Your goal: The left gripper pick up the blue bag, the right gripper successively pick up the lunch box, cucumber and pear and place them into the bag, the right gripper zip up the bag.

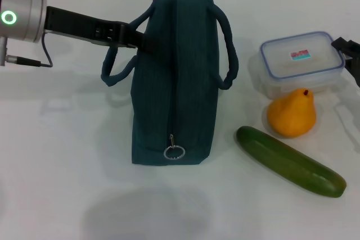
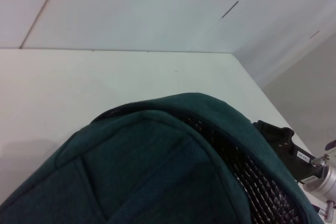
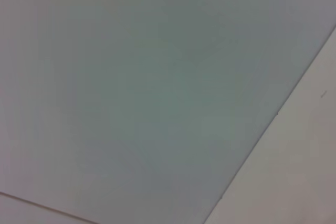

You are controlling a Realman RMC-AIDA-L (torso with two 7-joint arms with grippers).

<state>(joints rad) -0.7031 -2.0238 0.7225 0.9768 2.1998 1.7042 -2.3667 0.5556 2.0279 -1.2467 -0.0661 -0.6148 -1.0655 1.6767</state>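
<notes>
While the left tool (image 1: pixel 132 36) grips the blue bag's (image 1: pixel 174 82) edge, the right tool (image 1: pixel 350 51) stays unreadable.

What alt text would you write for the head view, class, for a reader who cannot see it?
An unzipped blue bag stands on a white table, and the left gripper grips its edge. To the right sit the lunch box, pear and cucumber; the right gripper closes on the box's edge.
</notes>
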